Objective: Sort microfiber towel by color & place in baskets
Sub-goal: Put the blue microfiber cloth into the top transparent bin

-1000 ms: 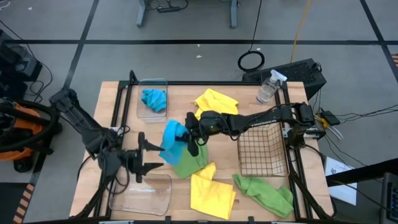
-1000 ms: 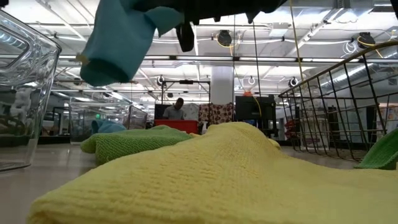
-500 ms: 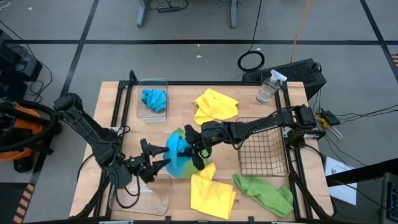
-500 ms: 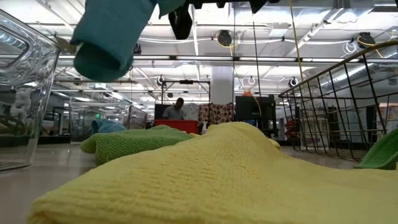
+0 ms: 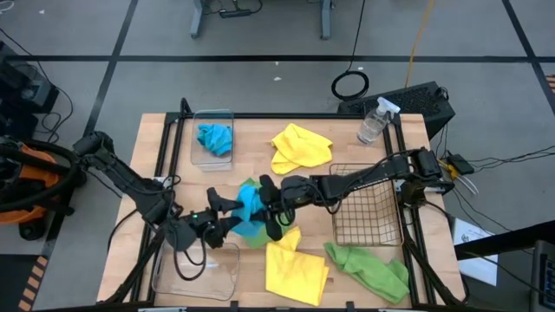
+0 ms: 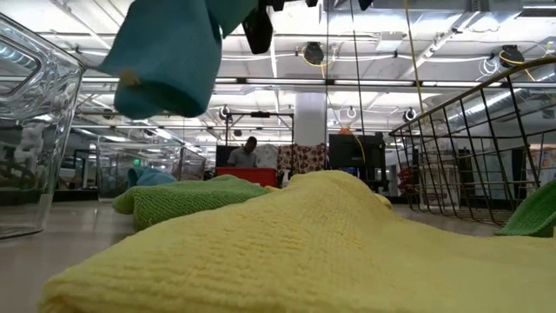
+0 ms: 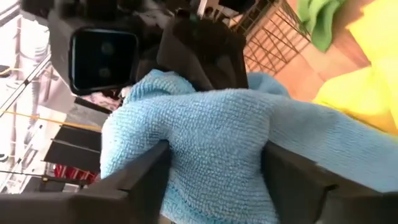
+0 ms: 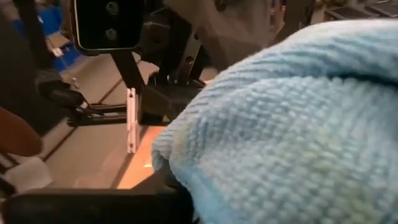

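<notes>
A bright blue towel [image 5: 247, 208] hangs in the air over a green towel [image 5: 257, 230] at the table's middle. My right gripper [image 5: 270, 212] is opening on it. My left gripper [image 5: 222, 213] is open, with its fingers on either side of the same towel [image 7: 217, 124]. The second blue towel [image 5: 214, 139] lies in the far clear tub [image 5: 196, 154]. One yellow towel [image 5: 300, 146] lies far of centre, the other [image 5: 295, 270] near the front edge. A second green towel [image 5: 368, 269] lies near-right. The near clear tub [image 5: 195, 270] and the wire basket [image 5: 364, 208] hold nothing. My right gripper is opening on the blue towel at its bunched upper part [image 7: 186, 84], one dark finger [image 7: 202, 43] showing above the cloth. The towel is lifted clear and hangs below [image 6: 165, 61]. My left gripper's open fingers [image 7: 134, 180] straddle the hanging cloth, which lies against their inner sides.
A clear spray bottle [image 5: 373, 121] stands at the far right corner. Dark rails run along the table's left and right sides. Bare wood shows between the far tub and the far yellow towel.
My right gripper has carried the blue towel toward the near edge, still hanging. My left gripper has moved right toward the towel, until its open fingers stand on either side of the cloth.
</notes>
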`<state>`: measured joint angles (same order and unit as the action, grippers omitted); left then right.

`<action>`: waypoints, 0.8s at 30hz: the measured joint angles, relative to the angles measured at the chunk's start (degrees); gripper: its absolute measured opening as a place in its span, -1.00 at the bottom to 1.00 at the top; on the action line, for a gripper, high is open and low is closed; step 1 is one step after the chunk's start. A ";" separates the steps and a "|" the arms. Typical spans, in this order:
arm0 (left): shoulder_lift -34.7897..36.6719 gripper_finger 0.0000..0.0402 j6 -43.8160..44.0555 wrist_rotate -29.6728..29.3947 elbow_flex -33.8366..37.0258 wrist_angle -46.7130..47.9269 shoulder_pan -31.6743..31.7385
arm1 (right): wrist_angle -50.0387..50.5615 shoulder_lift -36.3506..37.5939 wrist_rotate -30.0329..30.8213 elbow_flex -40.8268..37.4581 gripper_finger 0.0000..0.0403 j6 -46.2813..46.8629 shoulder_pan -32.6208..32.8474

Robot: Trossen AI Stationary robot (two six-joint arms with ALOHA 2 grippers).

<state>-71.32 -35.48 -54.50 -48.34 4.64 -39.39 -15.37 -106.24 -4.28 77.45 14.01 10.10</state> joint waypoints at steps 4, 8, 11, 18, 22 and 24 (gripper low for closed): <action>0.01 -0.48 -0.90 -0.50 0.00 0.45 0.01 | 1.47 0.00 1.51 0.00 -0.20 -1.50 0.45; 0.01 -0.91 -0.92 -0.69 0.00 0.83 0.01 | 4.41 0.93 2.89 0.00 0.10 -2.19 0.75; 0.01 -0.88 -0.94 -1.04 0.00 0.83 0.03 | 9.43 2.48 8.75 0.04 0.30 -4.09 1.54; 0.20 -0.96 -0.86 -1.72 0.00 0.79 0.09 | 21.54 6.48 20.00 0.00 0.57 -9.30 5.30; 0.62 -0.95 -0.48 -3.38 0.00 0.27 0.26 | 24.12 7.75 20.97 0.02 0.56 -10.79 8.28; 0.97 -0.95 -0.02 -4.24 0.00 0.37 0.38 | 24.30 7.76 21.05 0.02 0.50 -10.43 9.58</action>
<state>-70.35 -35.49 -58.75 -48.34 5.01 -39.00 8.93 -98.48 16.77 77.47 3.59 19.68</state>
